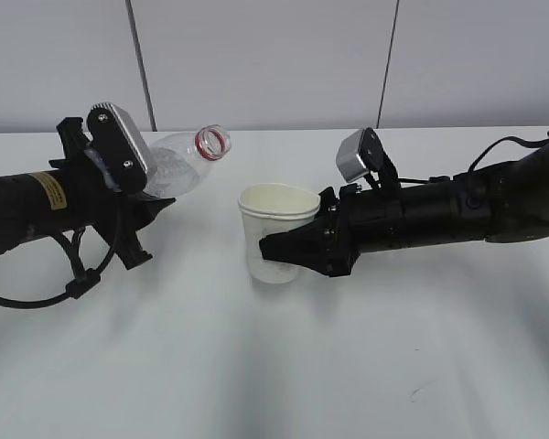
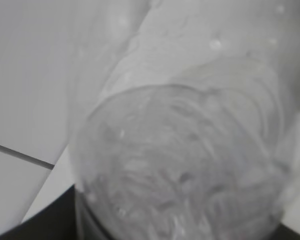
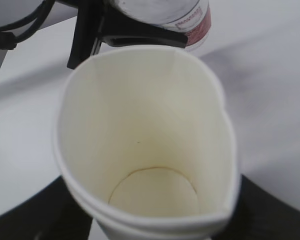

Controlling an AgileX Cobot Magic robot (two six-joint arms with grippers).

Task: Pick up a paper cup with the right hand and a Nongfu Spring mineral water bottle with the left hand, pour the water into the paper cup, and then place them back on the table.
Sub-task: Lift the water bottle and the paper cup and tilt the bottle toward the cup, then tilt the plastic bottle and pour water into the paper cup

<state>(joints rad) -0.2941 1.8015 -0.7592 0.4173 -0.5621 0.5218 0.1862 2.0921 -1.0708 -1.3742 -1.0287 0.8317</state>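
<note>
My left gripper is shut on the clear mineral water bottle and holds it tilted, its red-ringed open mouth up and to the right, left of the cup. The bottle's clear body fills the left wrist view. My right gripper is shut on the off-white paper cup, squeezing its rim oval; the cup stands upright at or just above the white table. In the right wrist view the cup looks empty, and the bottle's red-and-white label shows behind it.
The left arm's looped black cable hangs down to the table. A grey panelled wall stands behind the table's far edge.
</note>
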